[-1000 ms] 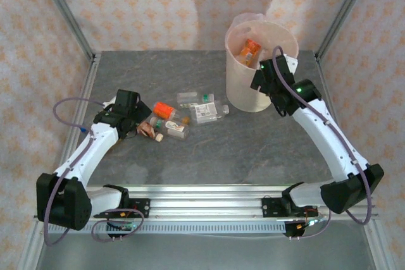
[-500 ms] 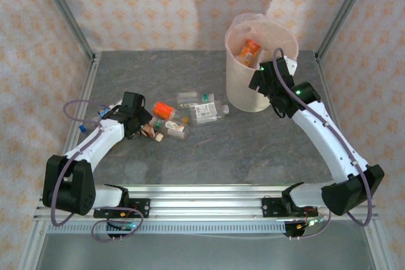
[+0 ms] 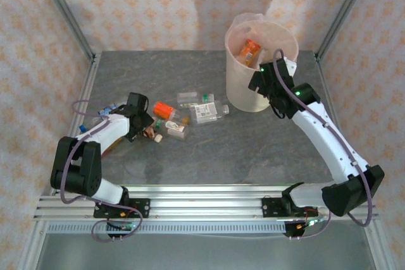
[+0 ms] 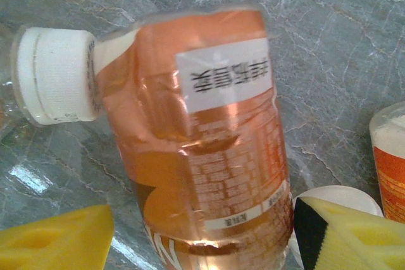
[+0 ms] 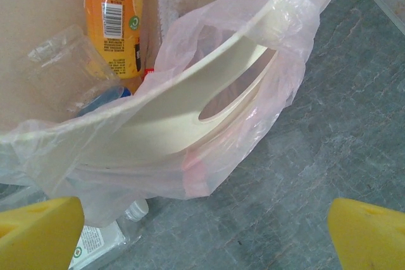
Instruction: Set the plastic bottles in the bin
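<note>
So, step: pick phase on the left side. The left gripper (image 3: 142, 121) sits low at the edge of the bottle pile, over a peach-label bottle (image 4: 202, 137).
Left fingers: the yellow pads (image 4: 57, 238) flank the bottle's lower body at about three-quarters spread. One pad looks to be against it, the other I cannot tell, so a firm hold is unconfirmed.
Peach-label bottle: lies on its side on the grey table (image 3: 209, 156), white cap (image 4: 54, 77) pointing away from the jaws, label crinkled.
Right gripper (image 5: 205, 232): spread wide, nothing between its pads, hanging at the near rim of the bin (image 3: 243, 93).
Bin: upright at the far right of the table, pinkish bag (image 5: 253, 124) draped loosely over the rim. An orange bottle (image 5: 114, 17) and clear ones are already inside.
Remaining: a loose cluster of bottles (image 3: 190, 112) lies between the left gripper and the bin, so the job is well short of done.
Next move: my read is confirm the squeeze, lift straight up clear of the neighbours, carry across and release over the bin mouth.
In the way: an orange-label bottle (image 4: 389, 156) and a white round piece (image 4: 329, 197) sit just beside one pad. The right arm occupies the bin's near side, and the bag hangs slack over the rim.
Risk: the thin, dented bottle may deform or slip under pressure.
</note>
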`<state>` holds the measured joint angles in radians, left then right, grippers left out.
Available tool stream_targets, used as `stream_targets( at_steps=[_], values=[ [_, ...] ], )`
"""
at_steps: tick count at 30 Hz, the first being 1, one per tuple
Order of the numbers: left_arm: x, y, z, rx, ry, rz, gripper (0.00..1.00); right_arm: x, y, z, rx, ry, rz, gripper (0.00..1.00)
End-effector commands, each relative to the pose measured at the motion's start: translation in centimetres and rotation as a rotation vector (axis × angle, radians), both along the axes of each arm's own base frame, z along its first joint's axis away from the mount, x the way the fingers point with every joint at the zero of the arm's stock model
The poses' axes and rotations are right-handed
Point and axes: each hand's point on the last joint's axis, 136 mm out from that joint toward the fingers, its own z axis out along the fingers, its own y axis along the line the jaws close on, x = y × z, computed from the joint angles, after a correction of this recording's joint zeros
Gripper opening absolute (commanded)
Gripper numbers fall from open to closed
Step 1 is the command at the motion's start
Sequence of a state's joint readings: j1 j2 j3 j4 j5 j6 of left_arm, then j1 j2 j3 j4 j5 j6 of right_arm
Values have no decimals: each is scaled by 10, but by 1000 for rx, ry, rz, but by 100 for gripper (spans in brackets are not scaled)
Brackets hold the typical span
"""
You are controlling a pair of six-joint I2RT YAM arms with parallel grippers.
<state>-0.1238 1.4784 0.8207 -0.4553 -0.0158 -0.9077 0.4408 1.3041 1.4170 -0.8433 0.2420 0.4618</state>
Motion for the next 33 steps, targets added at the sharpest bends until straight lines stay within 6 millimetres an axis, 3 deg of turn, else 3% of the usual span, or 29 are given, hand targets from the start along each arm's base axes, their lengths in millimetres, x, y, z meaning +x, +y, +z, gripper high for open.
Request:
stream_targets(
  at_steps=[1, 15, 20, 28, 33],
  values=[
    [-2, 6, -4, 24, 6, 6, 76, -3, 0, 2, 19, -17, -10, 99],
    [-15, -2, -27, -20, 42, -19, 77, 2, 3, 0, 25, -10, -3, 99],
    [-14, -3, -27, -28, 38, -24, 68, 1, 3, 1, 23, -8, -3, 99],
    [-16, -4, -8, -35, -3, -27, 60, -1, 3, 4, 33, -18, -2, 99],
    [-11, -9, 28, -14, -81, -64, 57, -1, 5, 4, 45, -18, 10, 99]
  ],
)
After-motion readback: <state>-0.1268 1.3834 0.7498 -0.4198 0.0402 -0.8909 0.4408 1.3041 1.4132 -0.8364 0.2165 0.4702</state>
